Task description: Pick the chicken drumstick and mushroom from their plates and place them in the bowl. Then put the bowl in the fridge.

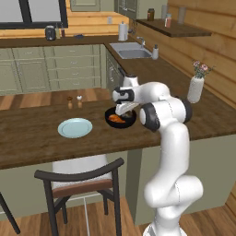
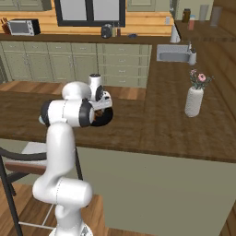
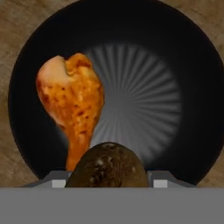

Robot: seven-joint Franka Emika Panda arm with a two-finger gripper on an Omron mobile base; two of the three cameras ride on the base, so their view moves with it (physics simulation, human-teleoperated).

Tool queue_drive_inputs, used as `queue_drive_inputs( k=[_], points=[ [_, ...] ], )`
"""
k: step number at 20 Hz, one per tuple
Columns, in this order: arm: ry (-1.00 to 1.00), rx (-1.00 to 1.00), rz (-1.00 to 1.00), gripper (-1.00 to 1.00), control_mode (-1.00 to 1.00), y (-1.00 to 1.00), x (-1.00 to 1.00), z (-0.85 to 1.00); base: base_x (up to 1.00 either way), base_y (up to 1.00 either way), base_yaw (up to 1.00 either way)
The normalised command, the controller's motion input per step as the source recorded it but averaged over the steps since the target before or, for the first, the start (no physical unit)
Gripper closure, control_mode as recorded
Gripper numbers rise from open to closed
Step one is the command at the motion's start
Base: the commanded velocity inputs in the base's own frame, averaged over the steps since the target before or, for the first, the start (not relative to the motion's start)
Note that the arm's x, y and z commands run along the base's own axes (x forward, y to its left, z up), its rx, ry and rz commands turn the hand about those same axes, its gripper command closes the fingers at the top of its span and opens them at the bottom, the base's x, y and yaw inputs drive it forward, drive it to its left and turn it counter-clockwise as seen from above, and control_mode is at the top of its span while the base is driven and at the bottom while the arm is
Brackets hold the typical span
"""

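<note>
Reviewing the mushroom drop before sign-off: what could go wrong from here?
1. The mushroom sits between the jaws above the black bowl, near its rim; released here it may bounce out onto the counter.
2. The drumstick lies right beside the drop spot; the mushroom could land on it and roll.
3. Lowering further might knock the bowl.

Dark wood worktop (image 1: pixel 37 143) with dishes and small items

A pale blue plate (image 1: pixel 74 127) lies left, the black bowl (image 1: pixel 120 118) right of it, two small shakers (image 1: pixel 74 102) farther back, a flower vase (image 1: pixel 196 86) far right.
</note>
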Motion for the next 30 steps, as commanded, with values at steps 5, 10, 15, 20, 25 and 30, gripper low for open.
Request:
queue_drive_inputs(
  k=[5, 10, 15, 20, 25, 30],
  points=[
    [0.0, 0.0, -0.05, 1.0, -1.0, -0.03, 0.04, -0.38, 0.0, 0.0, 0.0],
    [0.0, 0.0, -0.04, -1.0, -1.0, -0.01, 0.05, -0.22, 0.0, 0.0, 0.0],
    [0.0, 0.0, -0.02, -1.0, -1.0, -0.09, 0.05, -0.14, 0.0, 0.0, 0.0],
    [0.0, 0.0, 0.0, -1.0, -1.0, -0.04, 0.06, -0.01, 0.0, 0.0, 0.0],
    [0.0, 0.0, -0.05, -1.0, -1.0, 0.0, -0.04, 0.32, 0.0, 0.0, 0.0],
    [0.0, 0.02, -0.17, -1.0, -1.0, -0.03, -0.34, 0.57, 0.0, 0.0, 0.0]
  ],
)
